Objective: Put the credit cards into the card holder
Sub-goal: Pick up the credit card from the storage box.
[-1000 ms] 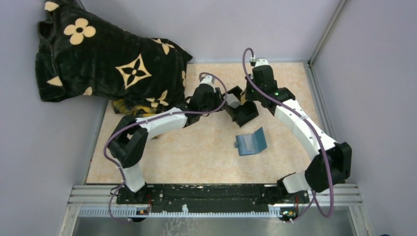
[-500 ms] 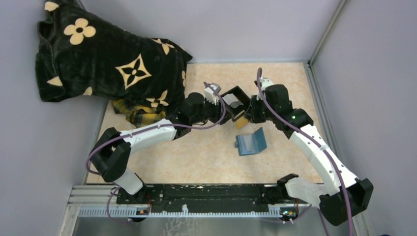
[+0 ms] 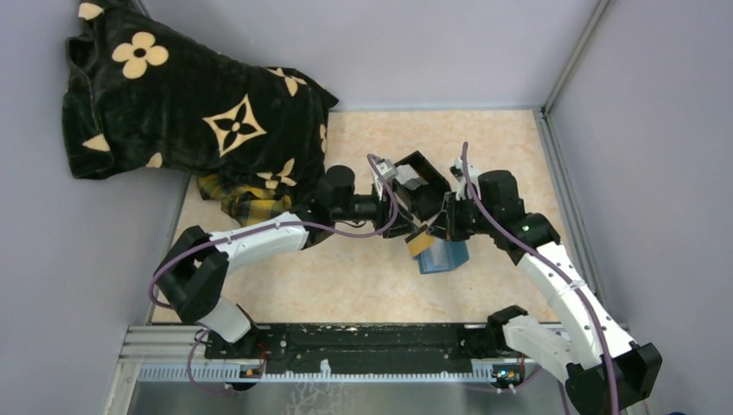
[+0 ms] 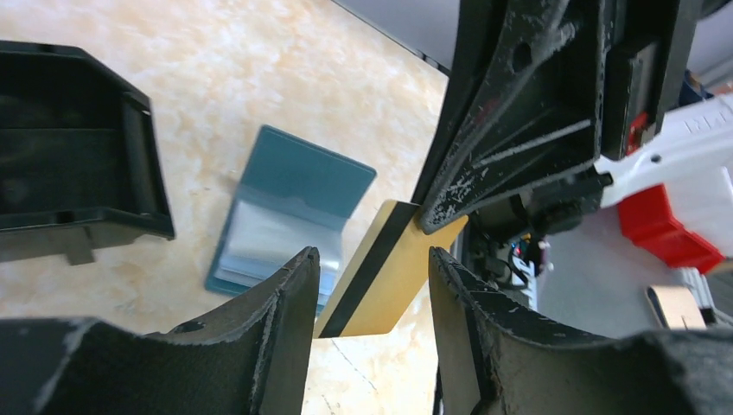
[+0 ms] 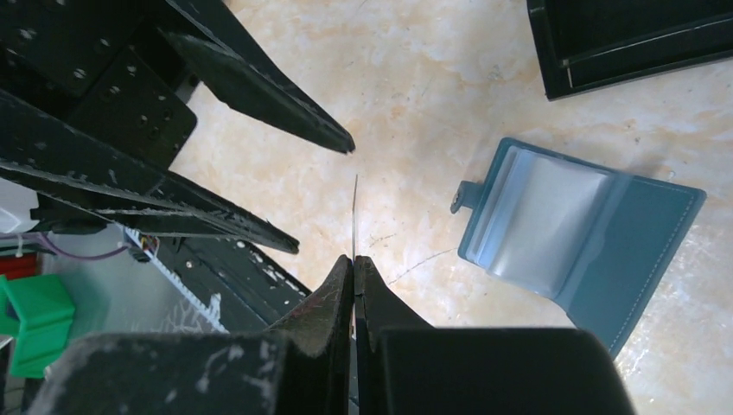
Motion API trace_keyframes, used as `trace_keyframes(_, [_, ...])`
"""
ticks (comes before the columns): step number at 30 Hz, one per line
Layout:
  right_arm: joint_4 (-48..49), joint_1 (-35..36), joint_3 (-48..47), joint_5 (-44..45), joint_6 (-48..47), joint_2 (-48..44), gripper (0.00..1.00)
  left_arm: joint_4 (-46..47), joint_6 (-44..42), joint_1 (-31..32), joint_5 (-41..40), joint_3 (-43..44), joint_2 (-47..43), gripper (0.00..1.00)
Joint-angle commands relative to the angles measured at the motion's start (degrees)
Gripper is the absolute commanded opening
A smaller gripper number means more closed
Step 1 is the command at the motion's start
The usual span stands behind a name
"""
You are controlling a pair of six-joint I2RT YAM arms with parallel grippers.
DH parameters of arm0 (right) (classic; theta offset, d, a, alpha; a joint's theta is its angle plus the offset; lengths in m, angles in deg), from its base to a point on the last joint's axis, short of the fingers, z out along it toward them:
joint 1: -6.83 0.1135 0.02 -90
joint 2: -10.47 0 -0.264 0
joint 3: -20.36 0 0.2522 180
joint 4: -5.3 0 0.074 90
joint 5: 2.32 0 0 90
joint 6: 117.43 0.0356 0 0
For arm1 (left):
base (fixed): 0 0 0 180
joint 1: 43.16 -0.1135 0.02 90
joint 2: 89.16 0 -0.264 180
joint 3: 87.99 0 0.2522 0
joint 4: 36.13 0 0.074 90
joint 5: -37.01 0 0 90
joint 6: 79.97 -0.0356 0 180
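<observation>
My right gripper [image 5: 354,259] is shut on a credit card [image 4: 393,268], tan with a black stripe, which shows edge-on in the right wrist view. It holds the card [image 3: 421,244] tilted well above the floor, at the left edge of the card holder [image 3: 447,258]. The card holder [image 5: 579,233] is a blue wallet lying half open with a pale inner pocket. My left gripper [image 4: 372,255] is open; its fingers [image 5: 259,112] stand on either side of the card's free end without touching it.
A black open-topped box [image 3: 421,186] sits just behind the two grippers, with a pale piece inside it. A dark flowered blanket [image 3: 190,104] over yellow plaid cloth [image 3: 233,194] fills the back left. Grey walls [image 3: 657,173] close the tan floor.
Both arms have come forward from the black box. The right gripper has brought the card toward the card holder's left edge. The left gripper's jaws have spread wider.
</observation>
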Motion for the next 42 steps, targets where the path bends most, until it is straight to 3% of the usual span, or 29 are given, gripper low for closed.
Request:
trace_keyframes(1, [2.1,-1.7,0.5,-5.6,-0.1,-1.7,0.0,0.3,-1.8,0.0,9.9,1.4,2.5,0.56])
trace_keyframes(12, [4.1,-4.4,1.9,-11.4,-0.2,-0.5,0.0,-0.3,-3.0,0.0,15.2,2.7,5.8,0.52])
trace_keyframes(15, [5.1,-4.6,2.4,-12.2,0.1,0.2,0.0,-0.6,-2.8,0.0,17.5,3.4,7.0,0.42])
trace_keyframes(19, [5.7,-5.0,2.5,-12.9,0.2,0.9,0.0,-0.6,-2.1,0.0,19.5,3.8,8.2,0.18])
trace_keyframes(23, [5.9,-6.2,2.1,-13.6,0.5,1.1,0.0,-0.8,-1.4,0.0,21.7,4.4,9.3,0.02])
trace_keyframes(29, [5.7,-6.9,1.8,-12.6,0.3,1.1,0.0,0.8,1.3,-1.0,21.3,3.8,9.9,0.0])
trace_keyframes(32, [4.6,-7.0,1.6,-6.0,-0.3,-0.4,0.15,3.6,5.0,-1.9,17.0,1.8,9.4,0.0])
trace_keyframes(35, [2.6,-7.0,1.1,3.7,-0.9,-2.1,0.26,4.2,8.6,-1.9,7.8,-0.3,8.7,0.0])
trace_keyframes(42, [1.6,-7.1,3.9,18.4,1.4,-3.1,0.3,3.5,20.4,1.5,-15.2,-3.9,8.3,0.0])
